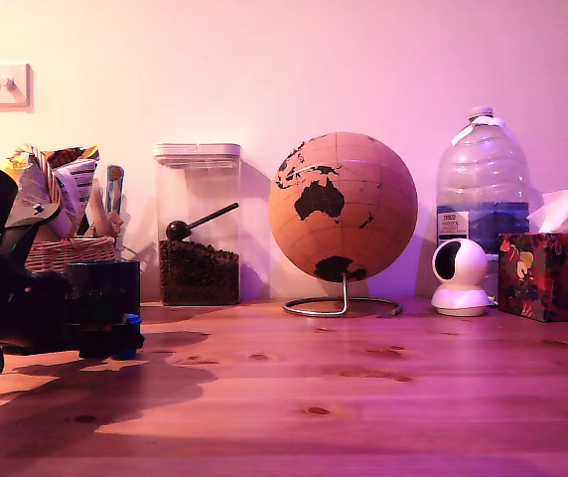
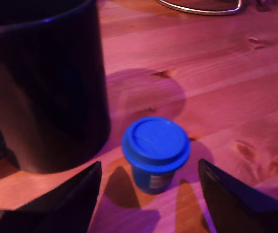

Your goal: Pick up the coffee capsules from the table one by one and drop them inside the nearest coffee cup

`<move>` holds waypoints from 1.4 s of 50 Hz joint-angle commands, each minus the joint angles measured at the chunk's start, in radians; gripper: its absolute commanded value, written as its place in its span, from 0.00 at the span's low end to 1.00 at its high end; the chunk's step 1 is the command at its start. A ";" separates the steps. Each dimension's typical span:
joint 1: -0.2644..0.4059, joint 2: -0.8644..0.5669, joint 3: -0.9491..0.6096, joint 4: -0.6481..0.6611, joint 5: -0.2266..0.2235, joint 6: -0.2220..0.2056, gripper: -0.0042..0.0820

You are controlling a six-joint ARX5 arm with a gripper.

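A blue coffee capsule [image 2: 155, 150] stands lid-up on the pine table [image 2: 236, 73], centred between the gripper's [image 2: 148, 194] spread fingers [image 2: 76, 194], neither touching it, apparently lined up for a pinch. The black coffee cup [image 2: 44, 82] waits just beyond and to 1 side, near enough for a short lift and drop. A globe's wire stand [image 2: 202, 7] lies farther ahead

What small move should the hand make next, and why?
Probably move forward a little, then close. In the wrist view the hand is open, and the blue capsule stands upright on the table, just ahead of its fingers, untouched. The black cup stands right beside it.
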 commanded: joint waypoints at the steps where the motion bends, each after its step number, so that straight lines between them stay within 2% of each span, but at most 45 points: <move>1: 0.003 0.000 0.010 0.004 0.002 0.009 0.71; 26: -0.026 0.028 0.091 -0.082 0.021 0.016 0.71; 48: -0.026 0.028 0.094 -0.129 0.021 0.027 0.70; 52: -0.026 0.028 0.094 -0.128 0.021 0.035 0.65; 58: -0.026 0.028 0.094 -0.129 0.021 0.042 0.47; 61: -0.026 0.028 0.094 -0.129 0.021 0.042 0.41; 70: -0.026 0.028 0.094 -0.129 0.021 0.042 0.38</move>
